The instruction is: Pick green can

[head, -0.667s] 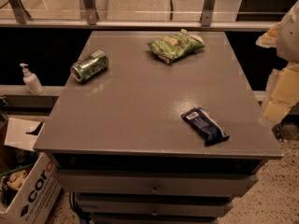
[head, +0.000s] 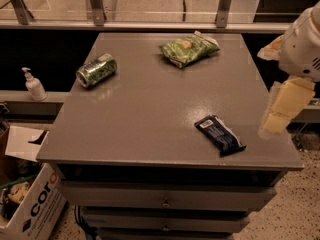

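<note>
The green can (head: 96, 70) lies on its side near the far left edge of the grey table (head: 150, 119). It has a green patterned body with white markings and silver ends. My gripper (head: 280, 109), cream-coloured below a white arm section (head: 302, 44), hangs at the right edge of the table. It is far from the can, across the whole table width, and holds nothing that I can see.
A crinkled green snack bag (head: 189, 48) lies at the table's far middle. A dark blue wrapped bar (head: 220, 134) lies near the front right. A white pump bottle (head: 34, 85) stands on a ledge to the left. A cardboard box (head: 30, 204) sits on the floor at front left. Drawers (head: 165, 196) are below the tabletop.
My gripper has shifted a little to the left, over the table's right edge. The can, bag and bar have not moved.
</note>
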